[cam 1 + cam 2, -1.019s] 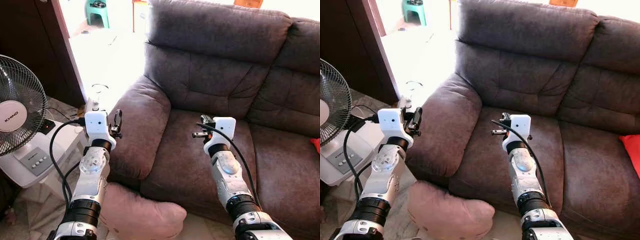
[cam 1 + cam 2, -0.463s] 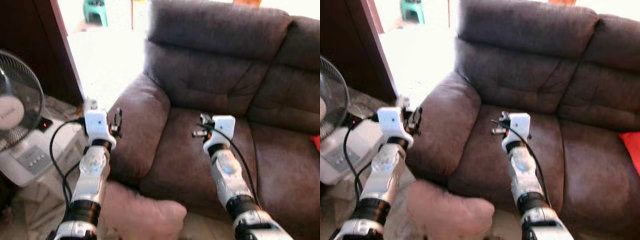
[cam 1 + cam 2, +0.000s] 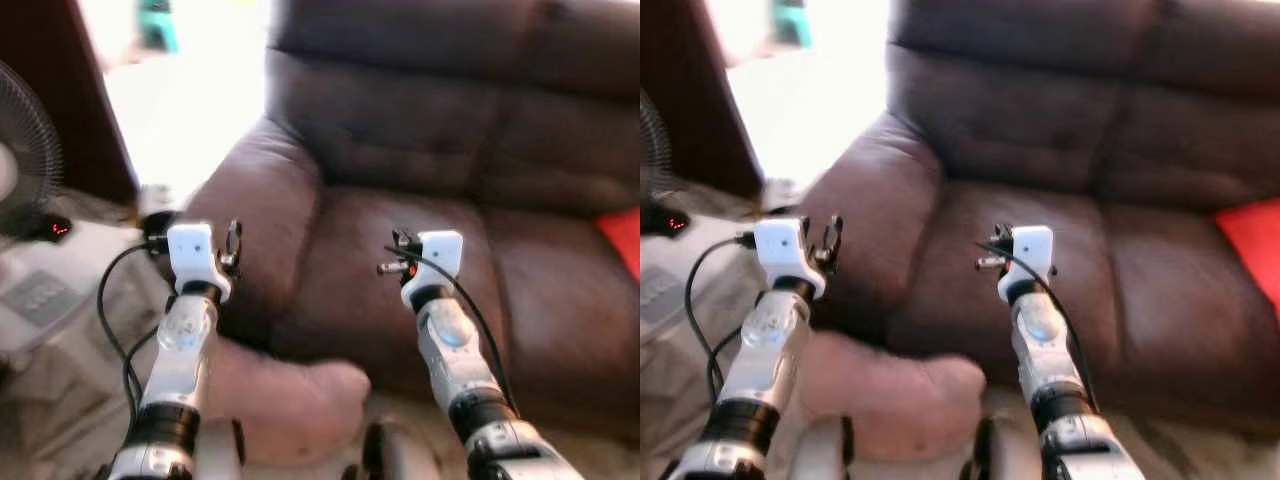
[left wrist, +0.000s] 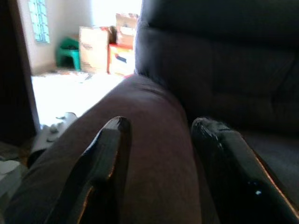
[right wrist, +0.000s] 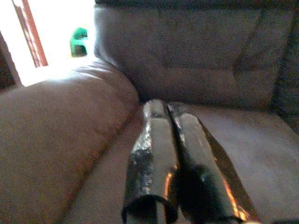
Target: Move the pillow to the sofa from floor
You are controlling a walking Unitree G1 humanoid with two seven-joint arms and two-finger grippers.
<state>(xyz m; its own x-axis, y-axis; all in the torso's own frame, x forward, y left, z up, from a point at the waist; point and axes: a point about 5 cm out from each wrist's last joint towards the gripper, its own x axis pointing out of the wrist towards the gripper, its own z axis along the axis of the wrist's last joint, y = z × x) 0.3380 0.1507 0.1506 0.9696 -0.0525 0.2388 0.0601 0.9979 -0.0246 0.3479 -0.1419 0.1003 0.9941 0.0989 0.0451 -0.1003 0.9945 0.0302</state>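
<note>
Pillow (image 3: 285, 405) on floor, not yet lifted.
We see left gripper (image 4: 159, 140) fingers wide, right gripper (image 5: 166, 154) fingers closed empty, both above sofa (image 3: 420, 150).

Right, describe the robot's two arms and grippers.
Both arms are silver jointed segments with black collars, each carrying a white boxy wrist module and a looping black cable. The left gripper and right gripper each have two long, glossy black fingers.

My head views were smeared with motion blur. Daylight from the doorway (image 3: 170, 90) behind the sofa (image 3: 420, 150) blew out to white glare. The sofa lay dim. In my wrist views my fingers (image 5: 159, 158) were soft, catching orange glints.
</note>
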